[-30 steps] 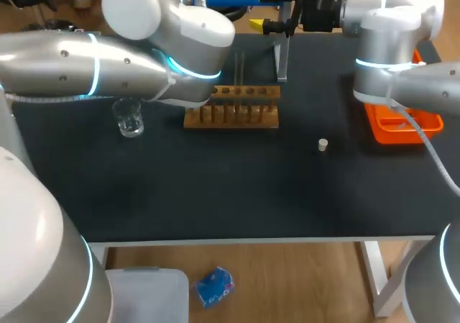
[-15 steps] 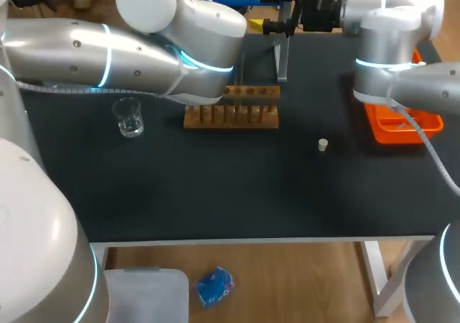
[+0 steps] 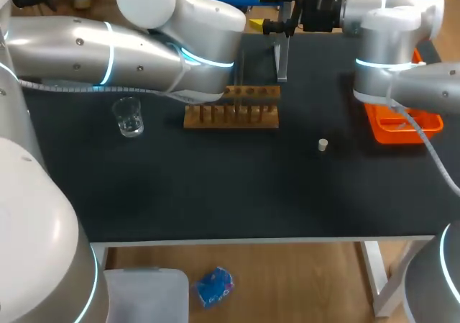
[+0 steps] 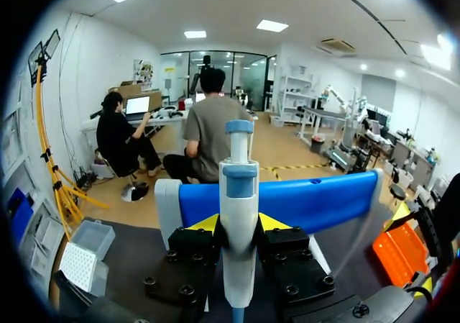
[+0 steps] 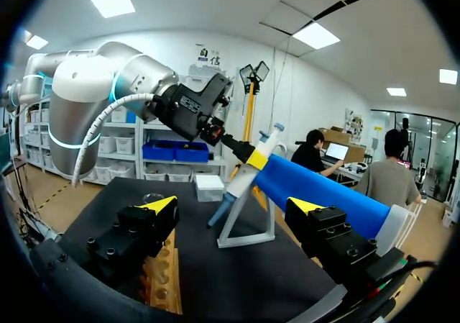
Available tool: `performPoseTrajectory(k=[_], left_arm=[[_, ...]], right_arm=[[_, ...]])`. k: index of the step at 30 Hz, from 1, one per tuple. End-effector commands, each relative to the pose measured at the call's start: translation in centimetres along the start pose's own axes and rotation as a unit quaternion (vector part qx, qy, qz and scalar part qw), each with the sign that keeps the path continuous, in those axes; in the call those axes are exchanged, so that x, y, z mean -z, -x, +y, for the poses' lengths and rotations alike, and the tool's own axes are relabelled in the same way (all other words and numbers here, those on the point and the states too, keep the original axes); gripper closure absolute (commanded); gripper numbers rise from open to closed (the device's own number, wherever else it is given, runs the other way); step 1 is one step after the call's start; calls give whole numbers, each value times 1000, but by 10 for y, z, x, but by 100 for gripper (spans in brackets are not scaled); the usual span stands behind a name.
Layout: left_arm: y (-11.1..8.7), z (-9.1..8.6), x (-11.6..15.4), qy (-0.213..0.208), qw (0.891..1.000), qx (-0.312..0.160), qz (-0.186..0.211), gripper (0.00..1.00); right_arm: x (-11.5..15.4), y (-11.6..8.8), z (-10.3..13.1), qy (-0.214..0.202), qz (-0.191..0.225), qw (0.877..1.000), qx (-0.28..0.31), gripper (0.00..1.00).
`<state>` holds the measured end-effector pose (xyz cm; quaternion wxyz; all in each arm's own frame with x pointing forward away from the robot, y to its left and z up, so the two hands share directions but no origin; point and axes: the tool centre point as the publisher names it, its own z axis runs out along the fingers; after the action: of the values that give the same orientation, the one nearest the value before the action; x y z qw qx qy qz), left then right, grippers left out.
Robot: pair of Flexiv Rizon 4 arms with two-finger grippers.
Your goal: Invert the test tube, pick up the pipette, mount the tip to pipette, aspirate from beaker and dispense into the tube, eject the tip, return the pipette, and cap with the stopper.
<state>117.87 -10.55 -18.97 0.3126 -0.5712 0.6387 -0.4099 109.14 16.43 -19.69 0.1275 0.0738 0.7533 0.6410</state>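
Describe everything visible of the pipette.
The pipette has a white, plastic-looking barrel, a grey-blue collar, a blue plunger button on top and a blue lower end. The left hand is shut on its barrel from both sides. In the right wrist view it tilts, lower end by the white stand; contact there is unclear.

Both arms were silver-grey, with rounded casings and glowing cyan rings at the joints. Left arm had a grey cable along its underside; right arm trailed a pale one. Left gripper and right gripper: black blocks, dark socket screws, yellow wedge-shaped tips.
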Motion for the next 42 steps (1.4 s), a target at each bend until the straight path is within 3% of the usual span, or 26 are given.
performPoseTrajectory(k=[1,23,26,28,29,42], left_arm=[[0,-2,-7,9,1000,1,-3,100],[5,11,-11,27,1000,11,-7,97],[5,12,-11,27,1000,10,-6,100],[4,12,-10,26,1000,11,-6,9],[4,12,-9,26,1000,11,-8,0],[3,7,3,10,1000,5,-5,0]], right_arm=[[1,0,0,0,0,1000,0,0],[1,0,0,0,0,1000,0,0],[1,0,0,0,0,1000,0,0],[1,0,0,0,0,1000,0,0],[1,0,0,0,0,1000,0,0],[1,0,0,0,0,1000,0,0]])
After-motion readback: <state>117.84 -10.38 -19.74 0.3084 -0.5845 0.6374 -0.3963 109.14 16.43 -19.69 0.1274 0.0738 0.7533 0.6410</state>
